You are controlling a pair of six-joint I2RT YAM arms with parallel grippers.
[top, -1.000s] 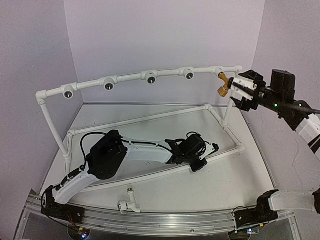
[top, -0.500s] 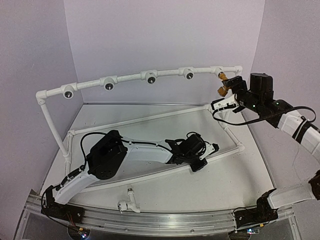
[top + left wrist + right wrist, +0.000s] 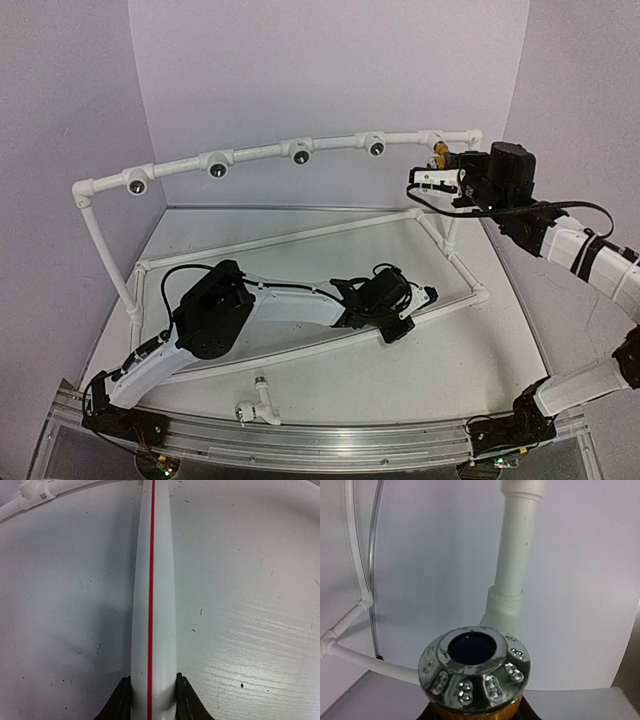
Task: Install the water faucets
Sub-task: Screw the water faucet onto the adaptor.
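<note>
Right gripper (image 3: pixel 474 711) is up at the far right end of the pipe frame (image 3: pixel 260 155), jaws narrowed onto the orange body of the yellow-orange faucet (image 3: pixel 475 666) — its chromed handle knob faces the wrist camera, just in front of the frame's upright. Light, stiff plastic, I'd say, and that shiny knob looks slippery, so the body below it is the place to grip, squarely and with little squeeze. The white faucet (image 3: pixel 257 406) lies on the table (image 3: pixel 500 340) at the near edge, well apart from both arms — best taken across its short bent body, not the handle. Left gripper (image 3: pixel 152 702) is clamped tight on a red-striped pipe (image 3: pixel 152 580), the frame's low rail.
</note>
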